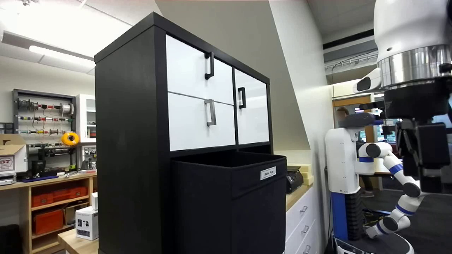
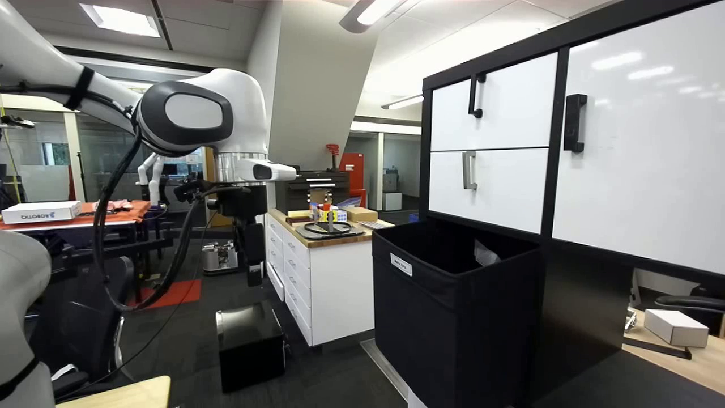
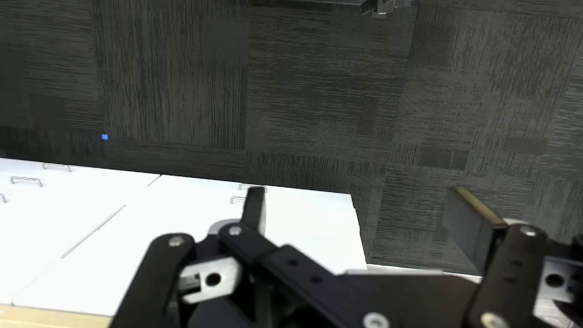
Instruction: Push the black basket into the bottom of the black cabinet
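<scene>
The black basket (image 1: 259, 211) with a small white label sits partly in the lower compartment of the black cabinet (image 1: 127, 141), its front part sticking out past the white drawer fronts. It also shows in an exterior view (image 2: 416, 323), standing out from the cabinet (image 2: 586, 311), with its top open and a clear plastic piece inside. My gripper (image 1: 423, 165) hangs pointing down, well apart from the basket's front; it also shows in an exterior view (image 2: 253, 266). In the wrist view the gripper (image 3: 364, 207) is open with nothing between its fingers. The basket and cabinet are out of the wrist view.
A white drawer unit with a wooden top (image 2: 340, 294) stands beyond the basket; its white fronts fill the lower left of the wrist view (image 3: 182, 232). A black box (image 2: 249, 345) lies on the floor below my gripper. A white mobile robot (image 1: 340, 162) stands behind.
</scene>
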Robot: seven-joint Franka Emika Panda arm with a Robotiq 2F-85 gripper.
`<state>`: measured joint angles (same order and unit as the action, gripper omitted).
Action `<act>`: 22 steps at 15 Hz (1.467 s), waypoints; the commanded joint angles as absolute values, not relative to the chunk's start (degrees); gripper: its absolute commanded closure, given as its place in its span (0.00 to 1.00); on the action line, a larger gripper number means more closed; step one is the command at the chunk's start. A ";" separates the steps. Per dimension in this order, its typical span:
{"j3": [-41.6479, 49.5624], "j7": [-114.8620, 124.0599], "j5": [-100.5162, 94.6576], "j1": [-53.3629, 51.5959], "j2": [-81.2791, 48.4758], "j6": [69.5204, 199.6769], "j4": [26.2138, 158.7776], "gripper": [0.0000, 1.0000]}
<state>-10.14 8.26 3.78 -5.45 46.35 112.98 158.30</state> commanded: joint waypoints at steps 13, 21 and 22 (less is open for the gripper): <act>-10.48 6.92 0.69 -5.88 43.90 115.27 157.20 0.00; -10.26 9.47 -0.13 -3.44 36.11 126.22 154.57 0.00; -10.18 9.94 -0.26 -3.02 34.64 128.12 154.15 0.00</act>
